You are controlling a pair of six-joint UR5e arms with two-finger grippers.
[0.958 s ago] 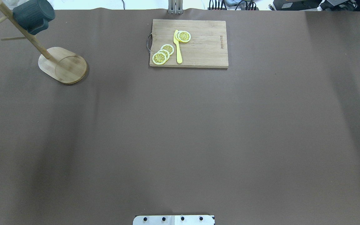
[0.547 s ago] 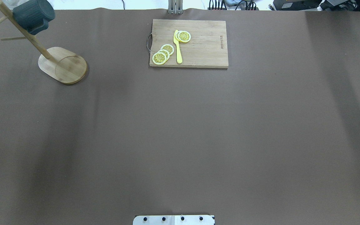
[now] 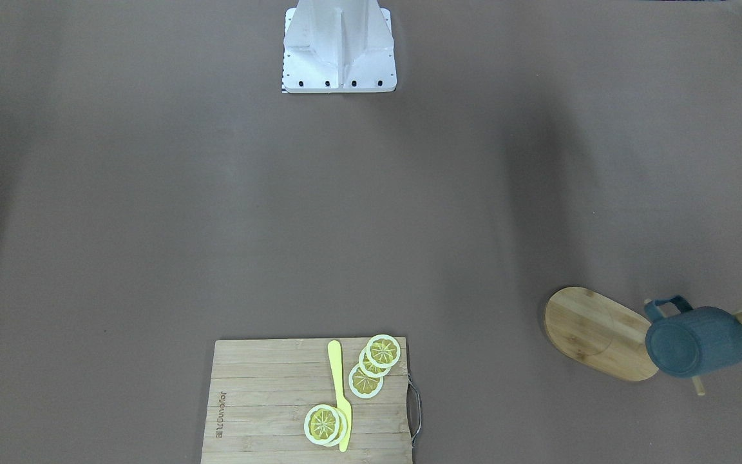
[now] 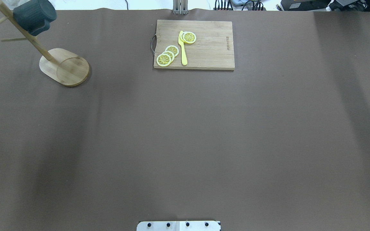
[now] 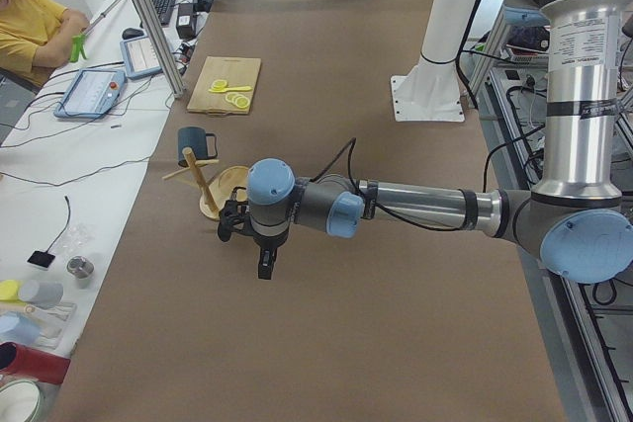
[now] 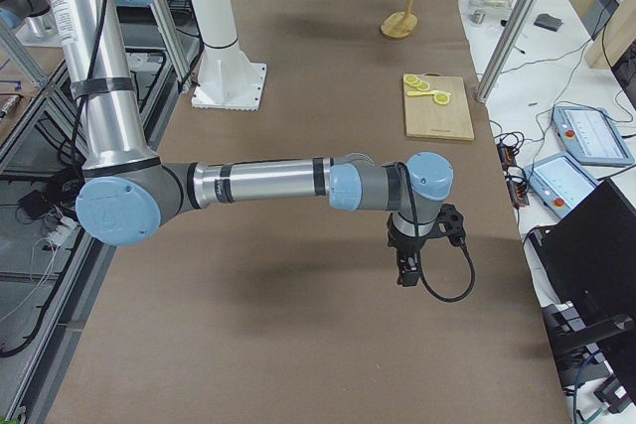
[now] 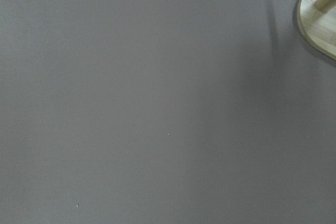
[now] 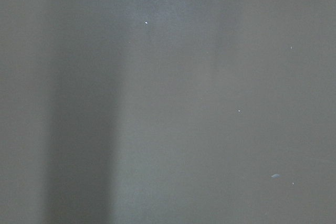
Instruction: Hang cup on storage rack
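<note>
Cup (image 4: 34,16) on rack (image 4: 64,67), brown table (image 4: 185,144)

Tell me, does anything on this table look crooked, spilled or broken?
Nothing stands out. The dark cup hangs on the wooden rack, and the lemon slices and yellow knife lie neatly on the cutting board.

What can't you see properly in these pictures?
- Left gripper: shows only in the exterior left view, so I cannot tell if it is open or shut.
- Right gripper: same, exterior right view only.
- Rack: its top is cut off by the overhead view's edge.
- Cup: it hides its own peg in the overhead view.
- Cutting board: the engraved lettering is too small to read.
</note>
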